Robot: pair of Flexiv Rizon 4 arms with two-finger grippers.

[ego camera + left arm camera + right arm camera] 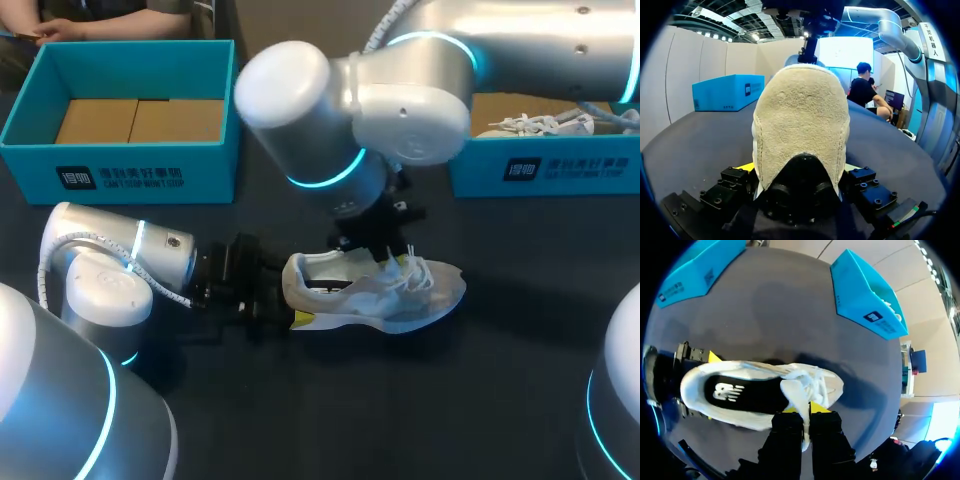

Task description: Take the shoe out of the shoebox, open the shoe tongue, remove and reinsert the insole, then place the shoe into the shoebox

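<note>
Dark grey cloth covers the table (420,420), and about its middle stands a white mesh running shoe (400,300). The shoe sits upright on its sole, with its heel toward the left edge and its toe toward the right edge.

The left gripper (292,292) lies low along the table from the left edge. Its yellow-tipped fingers (747,167) are spread wide, one against each side of the shoe's padded heel, so it has the heel in its grasp.

The right arm comes in from the far right corner and reaches past the middle. It points the right gripper (805,407) down over the laces. The right gripper's fingers are nearly together, with a strip of the white tongue (795,390) pinched between them and drawn up away from the shoe's opening. Inside the opening the black foam insole (740,395) lies flat.

At the far left corner stands a teal cardboard shoebox (140,175), open at the top, with brown cardboard pieces (140,120) on its floor. Along the far edge toward the right corner stands a second teal shoebox (560,172), also open, with another white laced shoe (540,124) inside it. Both boxes are well apart from the shoe on the table.
</note>
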